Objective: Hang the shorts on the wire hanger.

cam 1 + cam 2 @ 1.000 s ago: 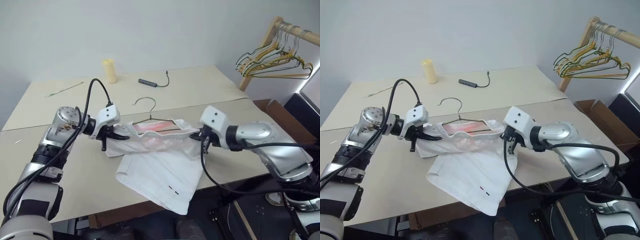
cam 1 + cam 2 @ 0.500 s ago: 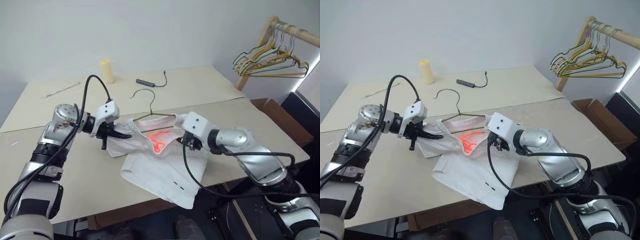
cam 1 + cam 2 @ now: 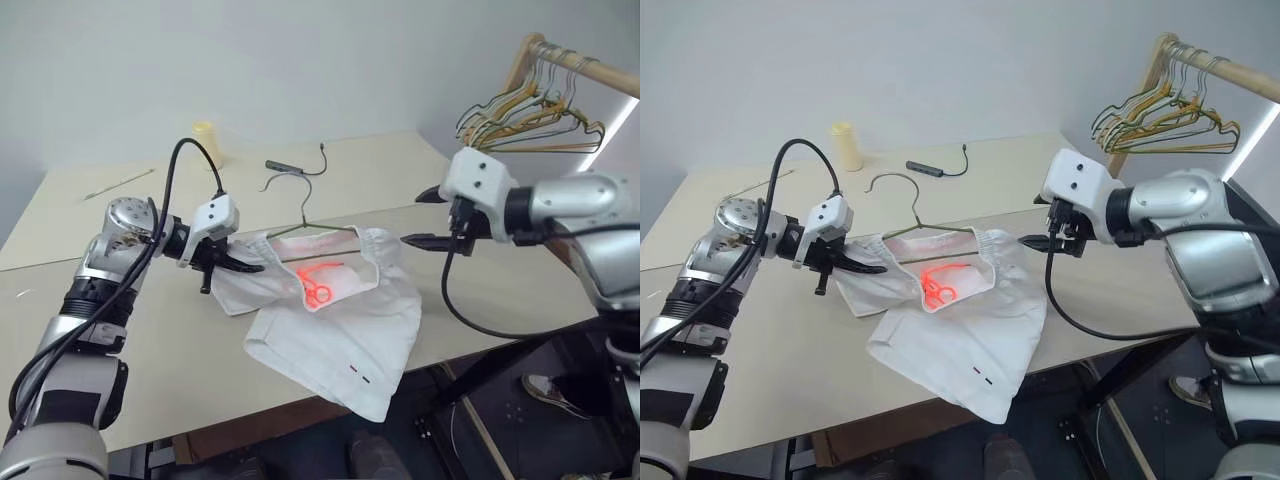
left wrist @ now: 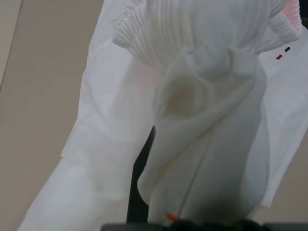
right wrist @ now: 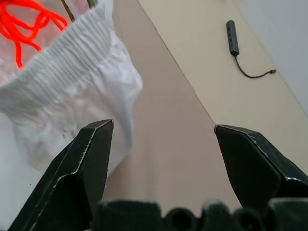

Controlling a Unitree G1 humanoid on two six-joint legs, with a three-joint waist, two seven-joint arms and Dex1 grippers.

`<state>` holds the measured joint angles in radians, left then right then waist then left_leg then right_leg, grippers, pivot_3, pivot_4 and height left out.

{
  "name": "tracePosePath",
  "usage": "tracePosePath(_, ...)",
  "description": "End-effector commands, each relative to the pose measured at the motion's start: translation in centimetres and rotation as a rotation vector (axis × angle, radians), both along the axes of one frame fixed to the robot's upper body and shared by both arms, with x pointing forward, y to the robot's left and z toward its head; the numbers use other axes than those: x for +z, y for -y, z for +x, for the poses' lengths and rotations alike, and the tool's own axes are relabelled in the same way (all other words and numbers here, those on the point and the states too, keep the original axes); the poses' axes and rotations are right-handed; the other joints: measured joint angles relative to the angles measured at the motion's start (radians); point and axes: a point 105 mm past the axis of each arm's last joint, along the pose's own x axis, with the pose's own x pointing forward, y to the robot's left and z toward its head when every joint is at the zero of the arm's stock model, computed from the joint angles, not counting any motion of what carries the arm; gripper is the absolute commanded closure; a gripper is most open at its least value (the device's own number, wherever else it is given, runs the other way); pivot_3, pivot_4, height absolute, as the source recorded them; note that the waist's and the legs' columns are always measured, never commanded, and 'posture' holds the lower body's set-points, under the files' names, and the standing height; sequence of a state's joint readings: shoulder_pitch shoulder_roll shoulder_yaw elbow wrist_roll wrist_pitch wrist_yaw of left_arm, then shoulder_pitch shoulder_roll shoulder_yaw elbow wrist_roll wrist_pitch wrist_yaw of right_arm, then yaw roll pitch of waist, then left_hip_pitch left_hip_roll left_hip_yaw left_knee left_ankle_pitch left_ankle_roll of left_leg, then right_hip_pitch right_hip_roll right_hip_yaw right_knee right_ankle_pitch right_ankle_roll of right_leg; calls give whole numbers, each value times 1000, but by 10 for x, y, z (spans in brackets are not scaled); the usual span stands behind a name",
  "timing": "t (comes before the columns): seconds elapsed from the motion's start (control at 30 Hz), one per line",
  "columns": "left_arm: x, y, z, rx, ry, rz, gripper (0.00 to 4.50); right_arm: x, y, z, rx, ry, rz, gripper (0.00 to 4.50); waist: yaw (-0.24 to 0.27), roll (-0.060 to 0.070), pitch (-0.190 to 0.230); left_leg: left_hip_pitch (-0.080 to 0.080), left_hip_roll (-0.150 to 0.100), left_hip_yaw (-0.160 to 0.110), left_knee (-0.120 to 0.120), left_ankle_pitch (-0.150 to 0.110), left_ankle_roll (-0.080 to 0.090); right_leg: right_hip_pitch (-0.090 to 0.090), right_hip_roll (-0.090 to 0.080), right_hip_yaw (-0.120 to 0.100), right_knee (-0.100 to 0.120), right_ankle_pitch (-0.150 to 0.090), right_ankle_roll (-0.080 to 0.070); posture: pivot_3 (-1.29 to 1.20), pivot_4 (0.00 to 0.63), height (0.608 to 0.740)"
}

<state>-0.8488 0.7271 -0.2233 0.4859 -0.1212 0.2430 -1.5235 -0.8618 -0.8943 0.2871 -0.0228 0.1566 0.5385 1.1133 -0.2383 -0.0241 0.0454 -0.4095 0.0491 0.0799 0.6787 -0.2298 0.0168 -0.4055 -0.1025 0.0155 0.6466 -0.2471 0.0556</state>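
The white shorts hang wrinkled above the table, one leg hanging over the front edge, an orange drawstring showing in the open waistband. The wire hanger has its hook up in the air above them. Its lower part goes into the waistband and shows there. My left gripper is shut on the left end of the waistband, holding it slightly raised. In the left wrist view the bunched shorts drape over its fingers. My right gripper hovers open to the right of the shorts, holding nothing, and its fingers stand wide apart.
A wooden rack with several wire hangers stands at the far right. At the back of the table are a pale yellow cup and a dark hub with a cable. The table's front edge runs below the shorts.
My right gripper has opened, let go of the right end of the waistband, and risen up and to the right. That side of the shorts stays up on the hanger. The left grip is unchanged.
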Motion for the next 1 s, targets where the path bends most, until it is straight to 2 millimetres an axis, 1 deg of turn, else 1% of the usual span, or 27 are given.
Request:
tracePosePath(0.03,16,9,3,-46,56,-7,4500,-3,-13,5,104,-24,-68,576,-3,0,0,-1,0,0,0,0,0,-1,0,0,0,0,0,-240,1,740)
tracePosePath(0.13,16,10,2,-60,59,-1,4500,-14,-26,1,210,-94,-130,576,-9,0,0,-2,0,-2,0,0,0,-2,0,1,1,0,0,-231,0,740)
tracePosePath(0.2,17,11,2,-66,62,-1,4500,-21,-33,5,226,-108,-162,576,-14,0,0,-2,0,-2,0,0,0,-2,0,1,1,0,0,-226,0,740)
tracePosePath(0.37,17,12,1,-76,72,0,4500,-28,-44,15,230,-152,-179,576,-20,0,0,-1,0,-3,1,0,0,-1,0,0,2,0,1,-217,0,740)
tracePosePath(0.4,17,12,0,-78,72,0,4500,-28,-46,15,234,-162,-180,947,-21,0,0,-1,0,-3,1,0,0,-1,0,0,2,0,1,-217,0,740)
tracePosePath(0.47,18,14,-1,-85,75,-2,4500,-34,-47,18,223,-179,-201,1456,-22,0,0,-1,0,-3,1,0,0,-1,-1,0,2,0,1,-217,0,740)
tracePosePath(0.57,20,15,-1,-92,83,-11,4500,-39,-47,18,223,-203,-205,2486,-20,0,0,-1,-1,-3,1,0,0,-1,-1,0,2,0,1,-208,0,740)
tracePosePath(0.7,21,17,-4,-106,96,-25,4500,-44,-46,14,228,-228,-195,3904,-21,0,0,-1,-1,-3,1,0,0,-1,-2,0,2,0,1,-210,0,740)
tracePosePath(0.77,22,18,-6,-129,112,-37,4500,-46,-45,10,238,-246,-187,4448,-21,0,0,-1,-1,-3,1,0,0,-1,-2,0,2,0,1,-212,0,740)
tracePosePath(0.87,24,21,-8,-159,126,-70,4500,-45,-44,5,241,-270,-157,4448,-21,0,0,-1,-1,-3,1,0,0,-1,-2,0,2,0,1,-220,0,740)
tracePosePath(0.93,27,23,-8,-163,116,-96,3942,-44,-43,2,234,-291,-134,4500,-21,0,0,-1,-1,-3,1,0,0,-1,-2,0,3,0,1,-220,0,740)
tracePosePath(1.0,32,25,-7,-162,115,-131,3486,-43,-41,-2,228,-311,-117,4500,-18,0,0,-1,-1,-4,1,0,0,0,-2,-1,2,0,1,-228,0,740)
